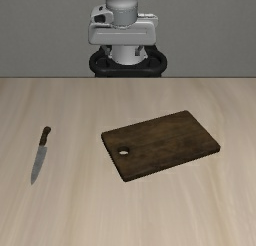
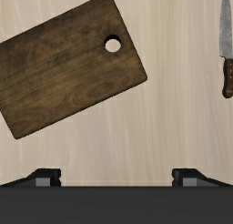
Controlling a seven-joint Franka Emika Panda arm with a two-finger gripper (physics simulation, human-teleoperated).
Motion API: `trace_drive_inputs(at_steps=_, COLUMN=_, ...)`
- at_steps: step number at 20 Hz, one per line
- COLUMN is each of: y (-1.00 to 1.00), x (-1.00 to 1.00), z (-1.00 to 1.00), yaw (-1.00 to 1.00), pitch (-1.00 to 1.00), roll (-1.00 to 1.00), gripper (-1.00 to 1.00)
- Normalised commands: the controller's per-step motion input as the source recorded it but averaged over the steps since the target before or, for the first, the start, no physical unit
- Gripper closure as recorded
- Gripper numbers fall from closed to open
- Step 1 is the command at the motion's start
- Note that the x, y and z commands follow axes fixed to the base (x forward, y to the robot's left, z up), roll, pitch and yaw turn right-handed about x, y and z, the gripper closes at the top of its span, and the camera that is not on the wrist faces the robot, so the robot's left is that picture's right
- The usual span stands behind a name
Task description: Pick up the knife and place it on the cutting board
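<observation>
1. On the table point(image 1: 215, 215), toward the exterior view's left, the knife point(image 1: 40, 155) lies flat, handle toward the robot, well apart from the cutting board point(image 1: 160, 145).
2. The claw point(image 2: 116, 178) hangs high above both, fingers spread wide, gripping nothing: probably a survey pose before the reach.

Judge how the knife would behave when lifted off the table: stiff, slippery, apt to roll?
Probably stiff: the knife looks straight, its blade metallic. Lying flat on the table, it seems unlikely to roll. Its thin profile may slip; the dark handle likely grips better.
</observation>
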Motion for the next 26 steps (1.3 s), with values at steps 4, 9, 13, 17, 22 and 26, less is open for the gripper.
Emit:
trace_drive_inputs(at_steps=4, y=-1.00, x=0.00, z=0.00, yaw=0.00, pitch=0.00, roll=0.00, gripper=-1.00)
trace_drive_inputs(at_steps=9, y=-1.00, x=0.00, z=0.00, yaw=0.00, pitch=0.00, roll=0.00, gripper=-1.00)
trace_drive_inputs(at_steps=13, y=-1.00, x=0.00, z=0.00, yaw=0.00, pitch=0.00, roll=0.00, gripper=-1.00)
trace_drive_inputs(at_steps=17, y=-1.00, x=0.00, z=0.00, yaw=0.00, pitch=0.00, roll=0.00, gripper=-1.00)
trace_drive_inputs(at_steps=22, y=-0.60, x=0.40, z=0.00, yaw=0.00, pitch=0.00, roll=0.00, gripper=-1.00)
trace_drive_inputs(at_steps=26, y=0.00, x=1.00, z=0.00, yaw=0.00, pitch=0.00, roll=0.00, gripper=-1.00)
